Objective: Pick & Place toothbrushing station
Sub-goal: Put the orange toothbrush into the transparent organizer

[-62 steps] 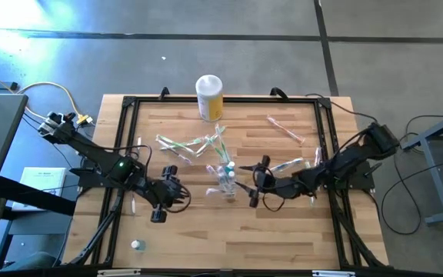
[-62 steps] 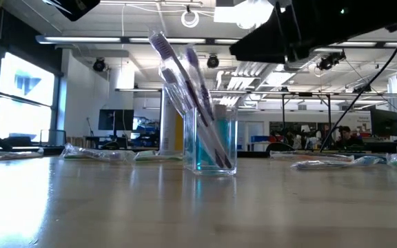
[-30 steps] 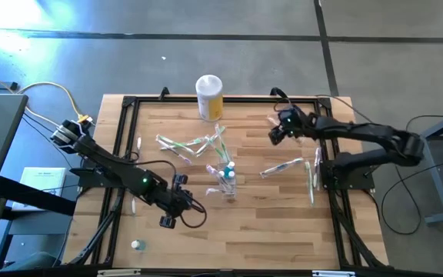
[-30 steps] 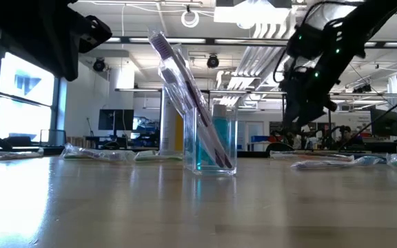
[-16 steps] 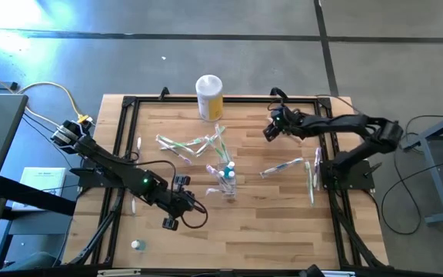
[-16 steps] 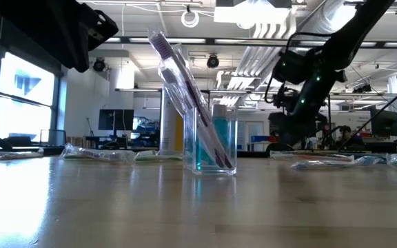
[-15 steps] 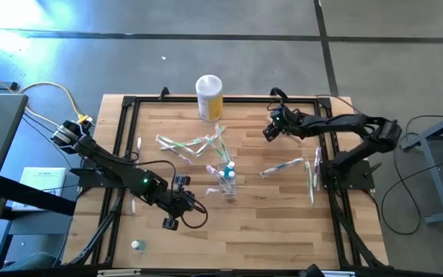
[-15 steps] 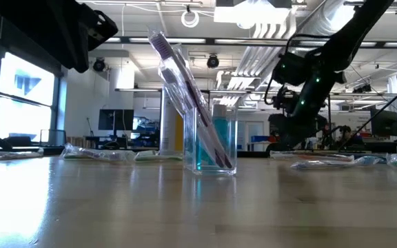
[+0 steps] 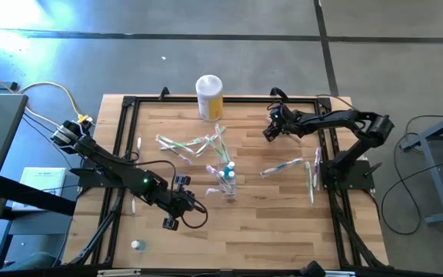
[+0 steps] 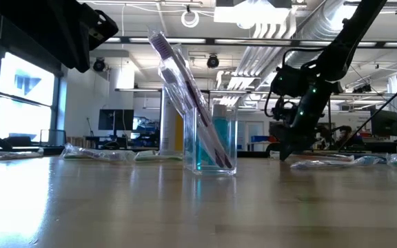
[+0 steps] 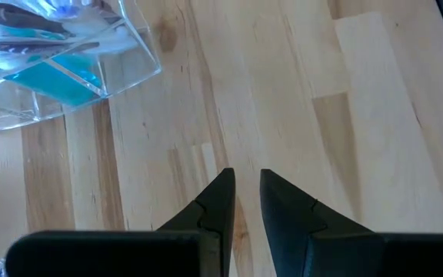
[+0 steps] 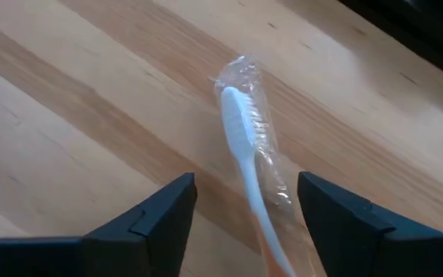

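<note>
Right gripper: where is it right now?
In the high view the right gripper is at the table's far right, jaws open either side of a wrapped toothbrush lying on the wood.
</note>
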Tool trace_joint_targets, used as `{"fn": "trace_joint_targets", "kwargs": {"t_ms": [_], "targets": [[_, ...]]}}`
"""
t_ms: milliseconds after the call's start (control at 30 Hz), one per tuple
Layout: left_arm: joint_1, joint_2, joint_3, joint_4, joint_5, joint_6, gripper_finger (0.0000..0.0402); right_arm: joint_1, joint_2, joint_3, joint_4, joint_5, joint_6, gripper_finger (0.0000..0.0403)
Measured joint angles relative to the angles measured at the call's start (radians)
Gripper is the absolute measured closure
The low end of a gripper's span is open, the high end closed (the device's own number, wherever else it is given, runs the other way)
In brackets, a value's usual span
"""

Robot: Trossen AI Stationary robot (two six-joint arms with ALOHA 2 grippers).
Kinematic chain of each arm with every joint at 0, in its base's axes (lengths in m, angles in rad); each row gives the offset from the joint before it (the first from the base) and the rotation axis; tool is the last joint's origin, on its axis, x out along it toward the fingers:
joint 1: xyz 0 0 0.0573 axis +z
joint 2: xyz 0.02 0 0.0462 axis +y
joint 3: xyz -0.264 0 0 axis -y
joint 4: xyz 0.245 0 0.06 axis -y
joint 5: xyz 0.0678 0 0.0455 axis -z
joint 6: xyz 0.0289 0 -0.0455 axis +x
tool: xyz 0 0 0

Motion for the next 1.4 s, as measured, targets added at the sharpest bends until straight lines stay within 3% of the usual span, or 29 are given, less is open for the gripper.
{"fn": "trace_joint_targets", "kwargs": {"t_ms": [133, 333, 567, 800, 900, 1100, 1233, 1400], "targets": [[0.000, 0.000, 0.000, 0.000, 0.000, 0.034, 0.0343, 0.008, 0.002, -0.001, -0.001, -0.010, -0.010, 0.0246], [0.000, 0.001, -0.048, 0.066, 0.001, 0.107, 0.0343, 0.039, 0.004, -0.001, -0.001, -0.018, -0.093, 0.0381], [0.000, 0.001, -0.128, 0.133, 0.022, 0.137, 0.0343, 0.134, -0.052, 0.006, -0.049, 0.096, -0.154, 0.0391], [0.000, 0.001, -0.139, 0.197, 0.077, 0.210, 0.0343, 0.340, -0.236, 0.054, 0.043, 0.133, -0.215, 0.0393], [0.000, 0.001, -0.139, 0.203, 0.080, 0.210, 0.0343, 0.445, -0.326, 0.054, 0.196, 0.066, -0.258, 0.0393], [0.000, 0.001, -0.139, 0.205, 0.088, 0.208, 0.0343, 0.564, -0.379, -0.050, 0.769, -0.291, -0.306, 0.0393], [0.000, 0.001, -0.139, 0.205, 0.129, 0.205, 0.0343, 0.575, -0.304, -0.124, 1.100, -0.387, -0.290, 0.0393], [0.000, 0.001, -0.139, 0.211, 0.140, 0.228, 0.0343, 0.556, -0.119, -0.136, 1.421, -0.470, -0.255, 0.0392]]}}
